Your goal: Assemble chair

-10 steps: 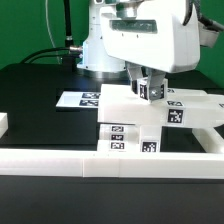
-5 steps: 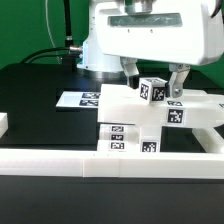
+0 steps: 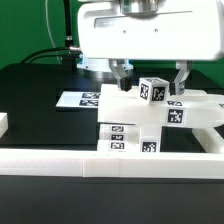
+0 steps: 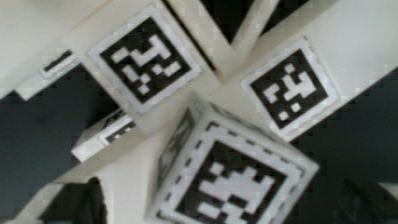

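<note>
While the claw (image 3: 151, 76) hangs with its fingers (image 3: 122, 72) spread wide apart, gripping nothing, the small cube (image 3: 152, 89) sits between them on top of the stacked chair parts (image 3: 128, 128), seemingly touching neither finger. At nine o'clock from the stack, the marker board (image 3: 80, 99) lies flat on the black desk (image 3: 40, 110). At six o'clock runs the white rail (image 3: 110, 165).

small cube (image 3: 152, 90) sits atop the stacked chair parts (image 3: 135, 127), between the parted fingers (image 3: 123, 75) of the gripper (image 3: 151, 80), w/ marker board (image 3: 82, 99) behind at exterior view's left & border rail (image 3: 100, 165) across the front.
</note>
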`<state>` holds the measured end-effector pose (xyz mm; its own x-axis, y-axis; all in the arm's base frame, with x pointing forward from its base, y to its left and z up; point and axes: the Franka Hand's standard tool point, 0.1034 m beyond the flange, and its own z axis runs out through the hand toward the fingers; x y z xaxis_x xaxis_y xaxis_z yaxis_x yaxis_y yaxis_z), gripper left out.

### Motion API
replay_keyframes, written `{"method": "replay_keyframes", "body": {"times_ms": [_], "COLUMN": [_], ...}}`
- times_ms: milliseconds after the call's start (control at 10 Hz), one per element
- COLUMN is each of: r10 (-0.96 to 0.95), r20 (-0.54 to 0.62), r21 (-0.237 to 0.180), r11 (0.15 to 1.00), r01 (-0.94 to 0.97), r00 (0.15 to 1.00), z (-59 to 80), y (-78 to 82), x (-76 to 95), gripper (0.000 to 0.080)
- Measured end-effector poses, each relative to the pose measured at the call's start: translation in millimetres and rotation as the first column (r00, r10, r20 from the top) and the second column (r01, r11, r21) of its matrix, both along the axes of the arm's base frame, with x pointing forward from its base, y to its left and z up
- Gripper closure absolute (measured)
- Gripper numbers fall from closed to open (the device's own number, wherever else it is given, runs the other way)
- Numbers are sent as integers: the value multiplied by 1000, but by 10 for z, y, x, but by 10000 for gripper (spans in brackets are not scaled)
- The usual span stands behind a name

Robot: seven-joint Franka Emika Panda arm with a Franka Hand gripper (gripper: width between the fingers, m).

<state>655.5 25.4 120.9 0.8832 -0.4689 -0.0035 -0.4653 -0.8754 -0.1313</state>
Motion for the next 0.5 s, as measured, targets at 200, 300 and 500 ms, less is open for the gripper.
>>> {"method": "replay_keyframes", "body": {"times_ms": [200,300,500], "r10": [156,241,377], "r20": [24,31,43], "r21": [-10,-17,-36], "r11": [988,971,926], "r01": [-156,-240,-375], "r00": [987,970,925], "z": [-15,-22,-33], "y": [44,73,112], "x": [0,-6,-14], "gripper": [150,150,150]}}
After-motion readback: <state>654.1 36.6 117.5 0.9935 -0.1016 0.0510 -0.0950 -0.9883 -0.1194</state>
